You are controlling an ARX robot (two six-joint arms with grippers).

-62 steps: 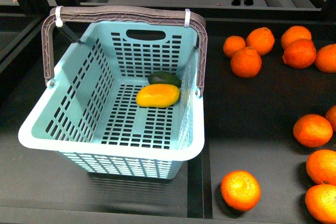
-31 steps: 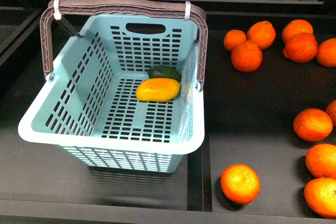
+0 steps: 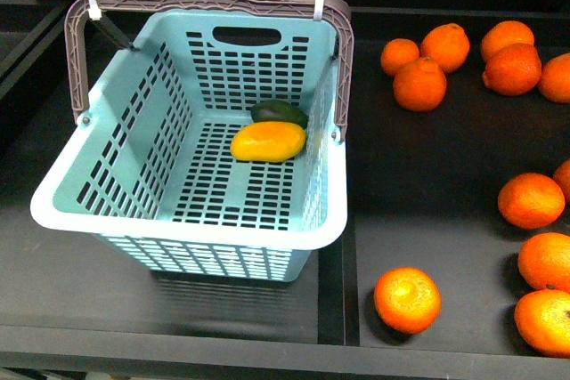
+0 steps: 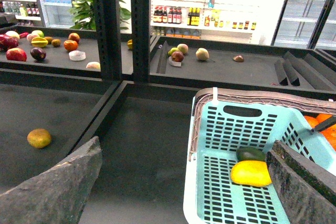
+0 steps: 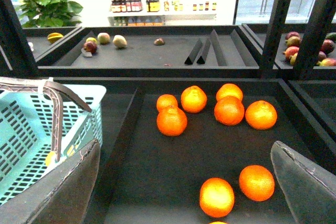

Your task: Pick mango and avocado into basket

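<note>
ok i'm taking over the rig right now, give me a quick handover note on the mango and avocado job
Left gripper: open, empty, raised beside the basket.
Right gripper: open, empty, over the oranges.
Mango lies on the basket floor by the right wall; avocado sits just behind it, touching it.
Done: both fruits are in the basket.
Left: nothing to pick; only confirm the arms are clear.

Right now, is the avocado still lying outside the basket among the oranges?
No, the avocado lies on the floor of the basket, touching the mango, while the oranges sit outside.
</note>
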